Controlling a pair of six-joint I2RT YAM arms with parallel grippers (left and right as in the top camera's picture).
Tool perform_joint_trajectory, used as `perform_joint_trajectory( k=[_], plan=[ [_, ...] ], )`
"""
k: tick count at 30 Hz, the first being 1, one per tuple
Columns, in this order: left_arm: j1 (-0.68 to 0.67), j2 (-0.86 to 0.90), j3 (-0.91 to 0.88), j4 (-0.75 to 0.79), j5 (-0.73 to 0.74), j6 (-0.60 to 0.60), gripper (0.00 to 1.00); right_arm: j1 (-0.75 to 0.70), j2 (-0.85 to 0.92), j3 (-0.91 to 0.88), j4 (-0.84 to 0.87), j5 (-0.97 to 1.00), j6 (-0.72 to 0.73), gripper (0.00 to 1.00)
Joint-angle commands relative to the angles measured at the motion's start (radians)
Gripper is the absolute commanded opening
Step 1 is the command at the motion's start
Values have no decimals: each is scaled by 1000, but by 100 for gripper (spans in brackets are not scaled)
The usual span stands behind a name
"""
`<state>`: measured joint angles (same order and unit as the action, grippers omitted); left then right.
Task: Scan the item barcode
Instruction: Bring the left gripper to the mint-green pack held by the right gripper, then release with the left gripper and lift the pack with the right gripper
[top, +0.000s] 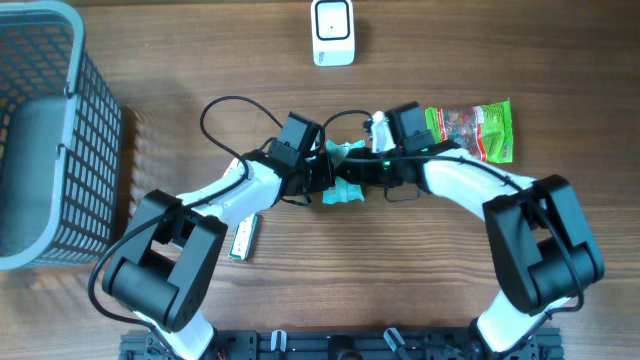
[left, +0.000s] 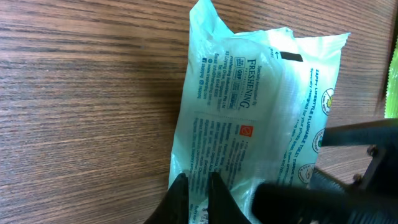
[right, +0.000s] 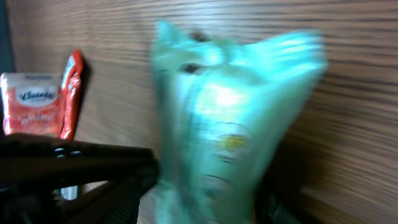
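We see crinkly teal film wipes pack (left: 261, 124) at middle of wood-grain bench (top: 400, 290) | left gripper (left: 198, 196) pinches its edge | right gripper (right: 205, 199) astride, grip untellable.

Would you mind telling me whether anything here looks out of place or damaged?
Nothing looks spilled or torn. The teal wipes pack, pinched at one end by the left claw, is askew and its wrapper is creased. The right wrist view is too blurred to judge.
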<state>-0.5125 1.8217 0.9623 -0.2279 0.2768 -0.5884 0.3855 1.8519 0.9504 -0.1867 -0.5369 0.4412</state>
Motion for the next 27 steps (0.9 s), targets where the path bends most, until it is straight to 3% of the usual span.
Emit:
perform_joint_trajectory(
  k=[1, 6, 11, 15, 16, 18, 21, 23, 24, 27],
  plan=[
    [-3, 25, 1, -7, -24, -3, 8, 54, 7, -10, 43, -17, 7, 57],
    [-3, 25, 1, -12, -24, -2, 7, 56, 7, -10, 69, -17, 31, 44],
    [6, 17, 1, -16, -26, -2, 6, 56, 7, -10, 67, -2, 29, 12],
    [64, -102, 2, -78, -27, 3, 8, 51, 7, -10, 61, -3, 29, 11],
    [81, -140, 1, -96, -27, 6, 9, 48, 6, -10, 60, -10, 29, 4],
    [121, -215, 1, -134, -27, 6, 11, 38, 0, -6, 59, -71, -28, 4],
    [212, -285, 1, -158, -35, 24, 19, 28, -105, -2, 19, -77, -164, 4],
    [270, -299, 1, -151, -35, 30, 36, 27, -197, -2, -5, -69, -248, 4],
    [299, -304, 1, -147, -35, 45, 52, 27, -267, -2, -27, -51, -310, 4],
    [365, -304, 1, -126, -35, 123, 61, 27, -405, -2, -97, 75, -421, 4]
  ],
)
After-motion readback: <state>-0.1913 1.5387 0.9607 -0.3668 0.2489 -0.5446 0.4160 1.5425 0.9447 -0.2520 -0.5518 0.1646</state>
